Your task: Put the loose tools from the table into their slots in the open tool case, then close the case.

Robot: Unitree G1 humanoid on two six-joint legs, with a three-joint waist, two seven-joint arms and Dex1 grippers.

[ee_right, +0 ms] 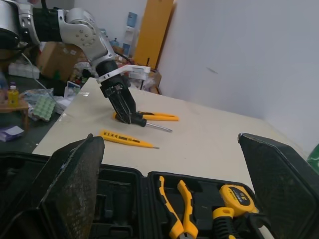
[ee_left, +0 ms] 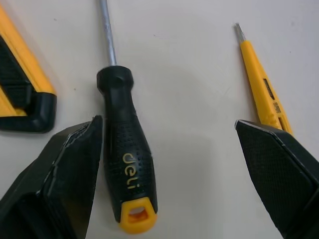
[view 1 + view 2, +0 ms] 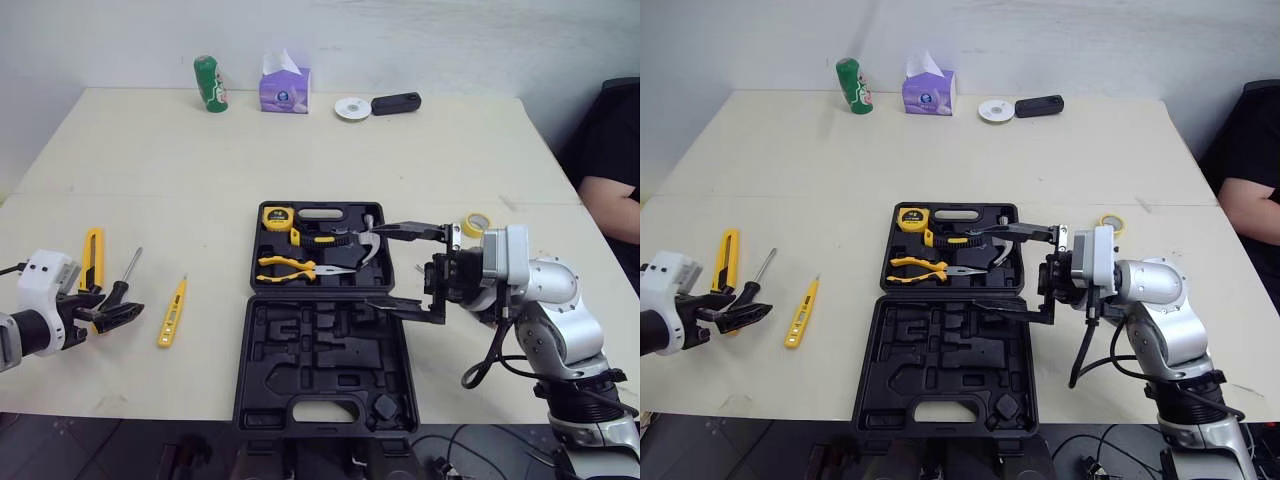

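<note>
Beige worktop (image 3: 400, 150), open tool case (image 3: 320, 350) mid-table with pliers (image 3: 290, 268) and hammer (image 3: 345, 240) slotted. Left hand (image 2: 167, 124) is spread wide around the loose screwdriver (image 2: 127, 149), right hand (image 3: 380, 268) hangs splayed open over the case's right edge.

Bright, even light falls on the pale table (image 3: 300, 150). Shadows are soft and faint; the screwdriver (image 2: 129, 154) casts only a slight grey one beside its handle.

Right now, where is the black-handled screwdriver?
In the left eye view the screwdriver lies left of the case, between the utility knife and the yellow tester pen, the open left hand at its handle.
</note>
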